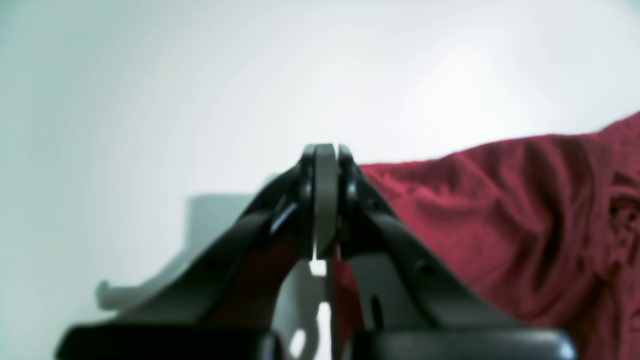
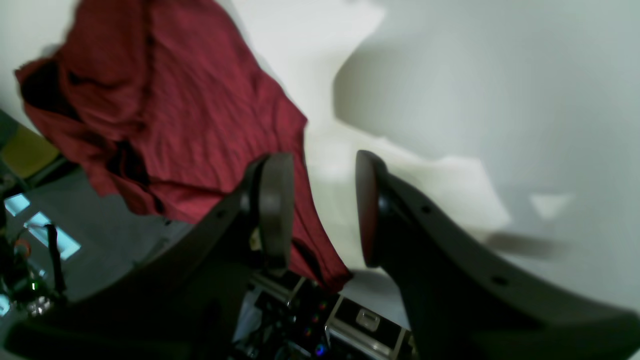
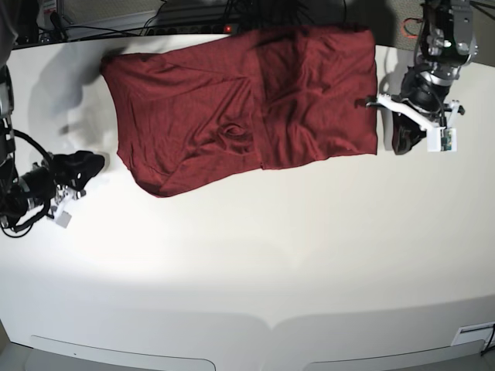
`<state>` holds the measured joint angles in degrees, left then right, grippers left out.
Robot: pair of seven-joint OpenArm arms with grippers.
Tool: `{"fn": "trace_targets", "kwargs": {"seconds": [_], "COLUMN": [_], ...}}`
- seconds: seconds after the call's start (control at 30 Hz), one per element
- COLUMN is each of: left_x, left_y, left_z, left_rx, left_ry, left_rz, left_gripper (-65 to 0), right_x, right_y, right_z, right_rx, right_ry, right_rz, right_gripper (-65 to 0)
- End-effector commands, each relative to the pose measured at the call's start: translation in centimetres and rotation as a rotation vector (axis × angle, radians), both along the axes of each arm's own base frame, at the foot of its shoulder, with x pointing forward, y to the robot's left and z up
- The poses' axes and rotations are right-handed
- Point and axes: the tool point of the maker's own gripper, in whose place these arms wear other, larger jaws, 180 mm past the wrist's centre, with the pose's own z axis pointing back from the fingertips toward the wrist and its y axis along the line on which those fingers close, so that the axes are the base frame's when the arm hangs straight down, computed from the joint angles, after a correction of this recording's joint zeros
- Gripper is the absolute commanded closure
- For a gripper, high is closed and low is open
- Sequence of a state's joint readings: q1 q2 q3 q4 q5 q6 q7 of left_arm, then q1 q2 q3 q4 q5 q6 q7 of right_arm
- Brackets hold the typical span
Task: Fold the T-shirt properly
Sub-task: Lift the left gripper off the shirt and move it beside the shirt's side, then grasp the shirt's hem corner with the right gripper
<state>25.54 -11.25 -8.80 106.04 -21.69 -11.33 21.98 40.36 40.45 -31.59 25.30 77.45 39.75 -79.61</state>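
Note:
The dark red T-shirt (image 3: 232, 108) lies spread and rumpled at the back of the white table (image 3: 271, 270), with creases near its middle. My left gripper (image 3: 370, 102) is at the shirt's right edge. In the left wrist view its pads (image 1: 325, 150) are pressed together with no cloth showing between them, and the T-shirt (image 1: 500, 210) lies just to the right. My right gripper (image 3: 87, 164) is above the table, left of the shirt's lower left corner, apart from it. In the right wrist view my right gripper (image 2: 320, 210) is open and empty, with the T-shirt (image 2: 190, 110) beyond its left finger.
Cables and a power strip (image 3: 193, 27) run along the table's back edge behind the shirt. Electronics (image 2: 310, 315) show below the right gripper in its wrist view. Bare white tabletop stretches from the shirt to the front edge (image 3: 271, 325).

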Motion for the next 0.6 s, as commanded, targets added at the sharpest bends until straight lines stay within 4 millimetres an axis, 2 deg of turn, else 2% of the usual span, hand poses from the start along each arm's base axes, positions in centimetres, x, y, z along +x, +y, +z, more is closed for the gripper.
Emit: {"fn": "trace_targets", "kwargs": {"seconds": [0.0,0.13,0.33,0.57], "left_x": [0.3,0.1,0.3,0.2], "left_y": [0.1,0.8,0.8,0.8], "left_z": [0.5,-1.2,-1.1,-1.2], "left_rx": [-0.017,-0.021,-0.023,-0.016], "left_ry": [-0.031,0.006,-0.006,0.000], "left_rz": [-0.003,0.013,0.011,0.008], "left_gripper": [0.0,0.0,0.0,0.0], "right_x": [0.9,-0.2,-2.7,-2.7], "right_y": [-0.3,1.7,3.0,5.8], "right_z": [1.1,0.0,-2.1,-2.8], "right_rx": [0.018,0.109,0.129,0.175], "right_ry": [-0.036,-0.018,0.050,0.059], "right_rz": [-0.013,-0.044,-0.033,-0.001], "right_gripper": [-21.4,-21.4,-21.4,-21.4]}}
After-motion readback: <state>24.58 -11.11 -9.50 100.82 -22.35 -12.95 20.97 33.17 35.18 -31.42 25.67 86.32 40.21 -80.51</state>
